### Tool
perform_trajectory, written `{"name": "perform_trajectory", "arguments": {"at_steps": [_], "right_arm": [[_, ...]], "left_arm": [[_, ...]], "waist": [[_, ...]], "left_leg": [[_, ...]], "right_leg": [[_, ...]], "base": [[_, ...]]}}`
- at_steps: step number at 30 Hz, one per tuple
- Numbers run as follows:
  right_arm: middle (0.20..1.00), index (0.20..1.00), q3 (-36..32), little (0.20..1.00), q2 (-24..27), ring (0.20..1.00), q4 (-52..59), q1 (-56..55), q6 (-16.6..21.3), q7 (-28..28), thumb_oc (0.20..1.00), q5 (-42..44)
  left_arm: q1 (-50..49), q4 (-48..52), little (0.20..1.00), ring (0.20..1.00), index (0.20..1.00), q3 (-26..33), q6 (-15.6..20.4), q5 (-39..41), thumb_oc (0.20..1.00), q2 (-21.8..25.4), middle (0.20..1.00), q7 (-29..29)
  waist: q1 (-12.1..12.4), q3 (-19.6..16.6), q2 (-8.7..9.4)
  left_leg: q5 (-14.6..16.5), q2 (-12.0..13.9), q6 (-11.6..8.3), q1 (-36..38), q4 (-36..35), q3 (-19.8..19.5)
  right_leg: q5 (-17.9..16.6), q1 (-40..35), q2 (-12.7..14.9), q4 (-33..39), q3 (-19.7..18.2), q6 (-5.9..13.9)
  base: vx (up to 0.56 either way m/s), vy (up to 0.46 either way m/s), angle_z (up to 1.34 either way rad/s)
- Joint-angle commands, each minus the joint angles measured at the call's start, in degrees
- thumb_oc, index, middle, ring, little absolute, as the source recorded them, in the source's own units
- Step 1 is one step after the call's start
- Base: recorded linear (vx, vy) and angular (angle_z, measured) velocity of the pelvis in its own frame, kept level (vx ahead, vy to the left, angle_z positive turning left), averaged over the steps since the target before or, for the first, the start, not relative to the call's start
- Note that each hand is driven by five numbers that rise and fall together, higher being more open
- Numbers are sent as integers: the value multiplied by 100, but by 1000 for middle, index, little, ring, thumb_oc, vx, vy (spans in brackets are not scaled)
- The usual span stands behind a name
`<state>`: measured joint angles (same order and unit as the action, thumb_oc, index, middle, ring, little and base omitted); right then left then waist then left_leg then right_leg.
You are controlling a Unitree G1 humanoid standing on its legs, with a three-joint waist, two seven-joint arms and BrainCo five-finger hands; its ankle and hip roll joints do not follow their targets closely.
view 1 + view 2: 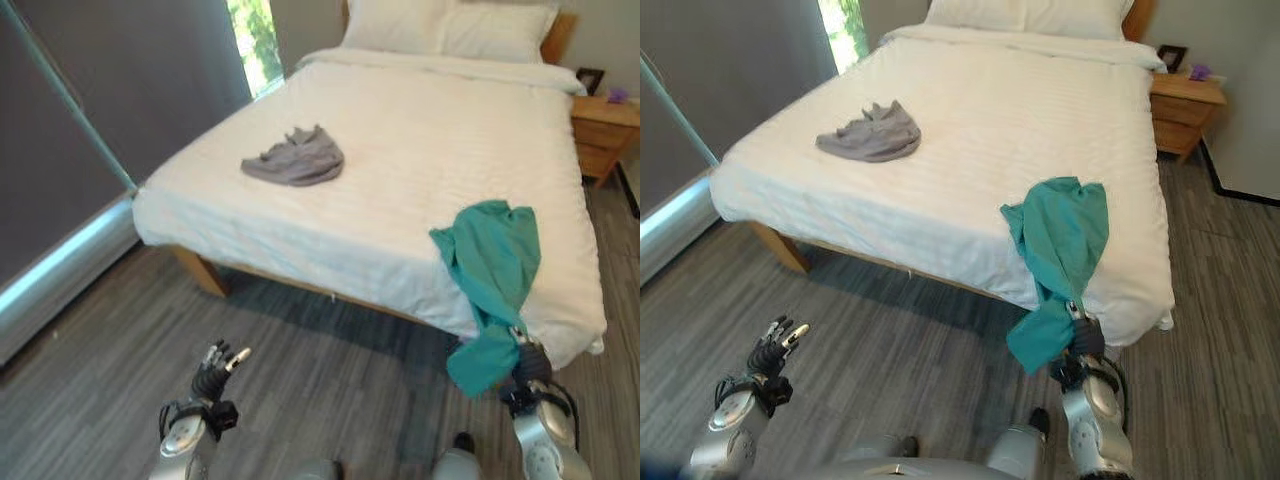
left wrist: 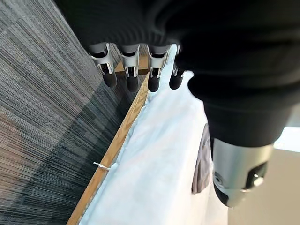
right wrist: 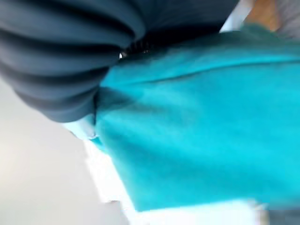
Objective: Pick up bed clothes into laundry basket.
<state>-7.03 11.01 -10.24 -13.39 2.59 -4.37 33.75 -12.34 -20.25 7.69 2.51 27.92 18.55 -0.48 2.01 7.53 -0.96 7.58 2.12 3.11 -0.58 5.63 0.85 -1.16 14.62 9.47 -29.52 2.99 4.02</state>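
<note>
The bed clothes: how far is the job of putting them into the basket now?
Nothing looks finished yet. In hand: the right hand is at the teal garment, which hangs over the bed edge toward the floor; its fingers are hidden by cloth. The left hand hangs open, holding nothing. Left: the grey garment lies on the bed.

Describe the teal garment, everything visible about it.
The teal garment is soft, crumpled cloth, plain in colour. Its upper part lies on the near right corner of the white bed; the rest drapes over the edge and hangs toward the floor. The right hand is against its lower end, its fingers hidden by the cloth. The right wrist view shows the cloth close up.
</note>
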Motion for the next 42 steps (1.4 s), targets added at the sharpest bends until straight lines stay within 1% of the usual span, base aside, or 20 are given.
{"name": "perform_trajectory", "arguments": {"at_steps": [1, 2, 3, 4, 5, 6, 7, 8, 9, 10, 13, 19, 26, 32, 35, 38, 39, 40, 41, 42], "right_arm": [[200, 200, -339, 200, 280, 200, 400, 282, 335, 138, 200, -55], [200, 200, -337, 200, 284, 200, 396, 282, 338, 139, 200, -54], [200, 200, -352, 200, 307, 200, 388, 283, 343, 131, 200, -70], [200, 200, -346, 200, 346, 200, 359, 301, 359, 118, 200, -87], [200, 200, -324, 200, 356, 200, 426, 284, 343, 127, 200, -120], [200, 200, -273, 200, 368, 200, 429, 307, 321, 159, 200, -100], [200, 200, -199, 200, 420, 200, 358, 426, 351, 152, 200, -6], [200, 200, -199, 200, 422, 200, 355, 428, 352, 153, 200, -5], [200, 200, -181, 200, 441, 200, 403, 474, 362, 147, 200, 19], [200, 200, -178, 200, 463, 200, 448, 464, 342, 160, 200, -6], [200, 200, -191, 200, 474, 200, 360, 414, 308, 162, 200, 46], [200, 200, -164, 200, 484, 200, 355, 439, 283, 196, 200, 79], [200, 200, -236, 200, 505, 200, 471, 445, 299, 178, 200, 62], [200, 200, -521, 200, 539, 200, 869, 484, 442, 86, 200, 118], [200, 200, -622, 200, 511, 200, 980, 507, 576, 17, 200, 217], [200, 200, -640, 200, 526, 200, 958, 508, 584, 5, 200, 218], [200, 200, -650, 200, 543, 200, 960, 499, 582, -1, 200, 221], [200, 200, -644, 200, 579, 200, 938, 510, 588, 4, 200, 230], [200, 200, -642, 200, 590, 200, 936, 519, 580, 11, 200, 234], [200, 200, -598, 200, 601, 200, 902, 562, 581, 12, 200, 246]], "left_arm": [[253, 466, 1000, 1000, 1000, 237, 206, -139, 1000, 245, 1000, -33], [250, 467, 1000, 1000, 1000, 237, 206, -140, 1000, 242, 1000, -32], [275, 473, 1000, 1000, 1000, 212, 212, -128, 1000, 185, 1000, -17], [312, 406, 1000, 1000, 1000, 176, 212, -141, 1000, 151, 1000, 18], [308, 430, 1000, 1000, 1000, 140, 217, -151, 1000, 114, 1000, 29], [337, 419, 1000, 1000, 1000, 77, 227, -192, 1000, 60, 1000, 12], [355, 382, 1000, 1000, 1000, 13, 223, -137, 1000, -60, 1000, 43], [356, 382, 1000, 1000, 1000, 13, 223, -136, 1000, -62, 1000, 44], [339, 398, 1000, 1000, 1000, 11, 213, -30, 1000, -118, 1000, 52], [315, 434, 1000, 1000, 1000, -31, 193, 26, 1000, -164, 1000, -12], [231, 412, 1000, 1000, 1000, -123, 167, -64, 1000, -226, 1000, -43], [254, 370, 1000, 1000, 1000, -106, 167, 28, 1000, -222, 1000, -38], [234, 382, 1000, 1000, 1000, -36, 161, 27, 1000, -219, 1000, -22], [235, 369, 1000, 1000, 1000, -10, 169, 58, 1000, -229, 1000, 3], [262, 366, 1000, 1000, 1000, -27, 181, 122, 1000, -245, 1000, 23], [365, 329, 1000, 1000, 1000, -61, 184, 124, 1000, -202, 1000, 26], [408, 341, 1000, 1000, 1000, -69, 198, 130, 1000, -188, 1000, 24], [499, 322, 1000, 1000, 1000, -102, 212, 137, 1000, -175, 1000, 16], [548, 320, 1000, 1000, 1000, -106, 220, 158, 1000, -176, 1000, 18], [564, 315, 1000, 1000, 1000, -89, 249, 169, 1000, -191, 1000, 36]], "waist": [[-80, 17, 305], [-78, 21, 295], [-122, 5, 348], [-144, 14, 355], [-106, 21, 392], [-91, 2, 429], [-15, -46, 446], [-12, -42, 444], [19, -48, 436], [21, -53, 433], [25, -107, 449], [50, -98, 472], [54, -99, 471], [43, -117, 498], [33, -123, 516], [1, -87, 543], [-4, -38, 562], [-38, 52, 581], [-58, 115, 578], [-52, 204, 569]], "left_leg": [[-967, -79, -202, 595, -1063, -343], [-951, -67, -207, 610, -1063, -341], [-956, -176, -192, 596, -1063, -354], [-924, -229, -186, 616, -1051, -392], [-914, -301, -190, 622, -1018, -397], [-920, -348, -189, 611, -1002, -395], [-981, -384, -205, 522, -950, -397], [-979, -383, -205, 525, -949, -395], [-971, -376, -209, 526, -942, -376], [-955, -395, -194, 525, -922, -387], [-913, -417, -191, 565, -906, -441], [-855, -399, -193, 579, -841, -529], [-847, -362, -216, 670, -879, -593], [-844, -321, -244, 739, -925, -603], [-843, -294, -263, 742, -903, -629], [-818, -303, -297, 609, -719, -621], [-785, -323, -328, 500, -519, -620], [-705, -356, -401, 259, -81, -581], [-718, -337, -456, 113, 90, -551], [-816, -218, -574, -33, 311, -492]], "right_leg": [[-235, -892, -651, 1759, 319, -28], [-233, -913, -665, 1775, 320, -34], [-267, -940, -883, 2097, 203, -90], [-288, -1014, -1019, 2291, 41, -170], [-317, -1207, -909, 2523, 56, -222], [-406, -1340, -882, 2755, -2, -221], [-574, -1516, -936, 3044, -140, -210], [-579, -1523, -937, 3052, -143, -210], [-598, -1568, -910, 3123, -67, -172], [-634, -1615, -919, 3205, -145, -195], [-670, -1779, -896, 3381, -57, -194], [-629, -1827, -872, 3349, -35, -248], [-581, -1904, -882, 3361, -9, -257], [-564, -1958, -906, 3388, -32, -262], [-555, -1986, -927, 3393, -44, -276], [-552, -1964, -898, 3383, 12, -279], [-552, -1957, -863, 3367, 33, -283], [-567, -1916, -792, 3322, 101, -296], [-558, -1888, -765, 3292, 138, -302], [-537, -1928, -744, 3293, 167, -295]], "base": [[13, 143, -14], [33, 90, -37], [65, 40, -43], [72, 51, -30], [64, 17, 15], [9, -52, 44], [-5, -60, 28], [-6, -55, -5], [29, -12, -43], [50, -27, -44], [54, -44, 9], [26, -45, 19], [27, -32, 7], [8, -16, 1], [-3, -25, 1], [-43, -19, 5], [-92, -9, 14], [-137, -3, 16], [-115, 19, 35], [-96, 40, 43]]}}
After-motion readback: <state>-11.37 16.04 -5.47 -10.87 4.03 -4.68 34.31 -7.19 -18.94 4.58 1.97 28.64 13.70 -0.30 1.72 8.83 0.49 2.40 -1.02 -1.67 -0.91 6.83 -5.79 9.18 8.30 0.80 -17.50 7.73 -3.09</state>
